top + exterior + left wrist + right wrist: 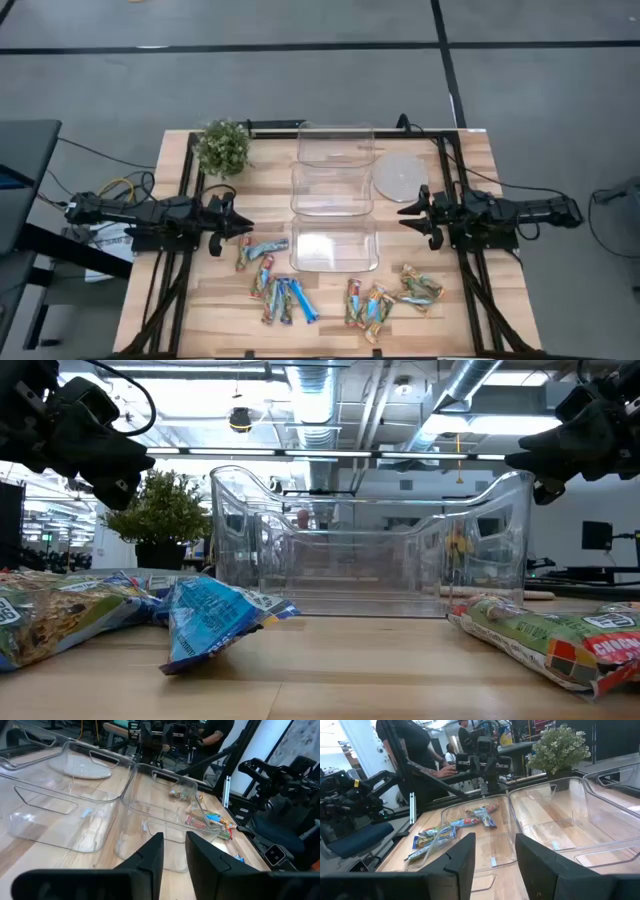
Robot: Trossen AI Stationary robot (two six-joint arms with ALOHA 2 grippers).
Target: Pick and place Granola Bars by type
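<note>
While both hands (pixel 243 229) (pixel 404 214) hover part-open and empty, tub walls blur the far Granola Bars (pixel 207 819).

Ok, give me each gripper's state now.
Left gripper: open, narrow gap, holding nothing.
Right gripper: open, holding nothing.

Worktop (pixel 330 300): pale wood planks, visible grain, smooth satin finish, black metal frame (pixel 450 131) at the edges. Three tubs (pixel 335 205): clear hard plastic, glossy, with reflections on the walls. Round lid (pixel 400 177): translucent whitish plastic, matt-looking. Granola Bars (pixel 275 290): thin printed film wrappers, shiny and crinkled, with crimped ends. Plant (pixel 222 147): dull green foliage, looks like plastic; dark matt pot. Left gripper (pixel 174 851) fingers (pixel 152 855): dark matt plastic or coated metal, smooth. Right gripper (pixel 492 851) fingers (pixel 535 857): same dark matt finish. Floor (pixel 300 70): grey, matt, smooth, like concrete.
</note>
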